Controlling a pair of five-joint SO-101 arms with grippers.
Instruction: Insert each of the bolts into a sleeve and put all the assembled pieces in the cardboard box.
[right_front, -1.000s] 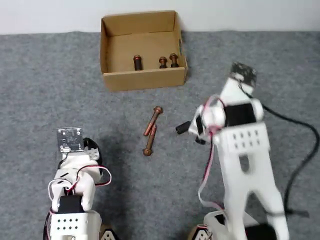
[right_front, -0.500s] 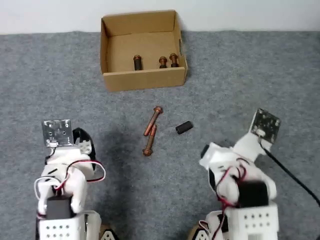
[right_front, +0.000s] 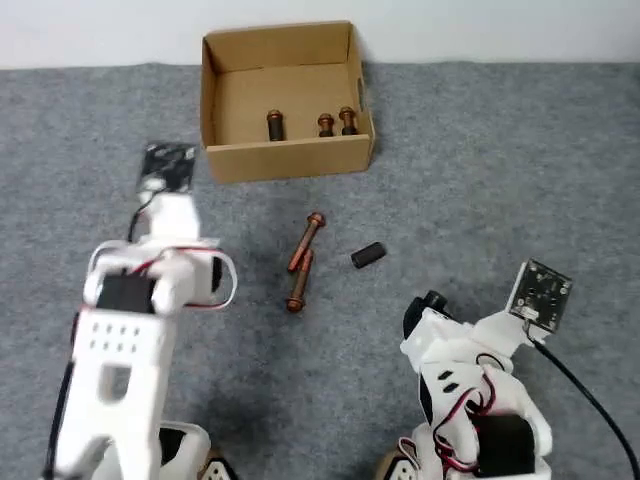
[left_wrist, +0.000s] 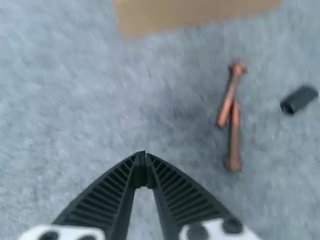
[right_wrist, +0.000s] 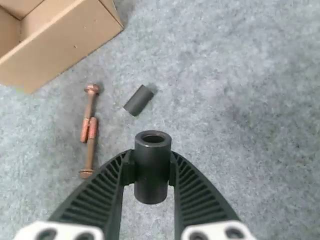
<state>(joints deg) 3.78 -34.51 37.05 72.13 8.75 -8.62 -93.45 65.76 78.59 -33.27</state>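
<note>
- Two copper bolts (right_front: 304, 243) lie loose in the middle of the table (right_front: 520, 150), roughly in line, with their tips overlapping.
- A black sleeve (right_front: 368, 255) lies on its side just beside them, not touching.
- The cardboard box (right_front: 285, 160) sits by the far edge and holds three bolted pieces (right_front: 325, 124) along its near wall.
- The right gripper (right_wrist: 151, 167), by the near edge, clamps a second sleeve (right_wrist: 151, 150) upright.
- The left gripper (left_wrist: 145, 167), fingers pressed together on nothing, is on the left-edge side of the bolts.
</note>
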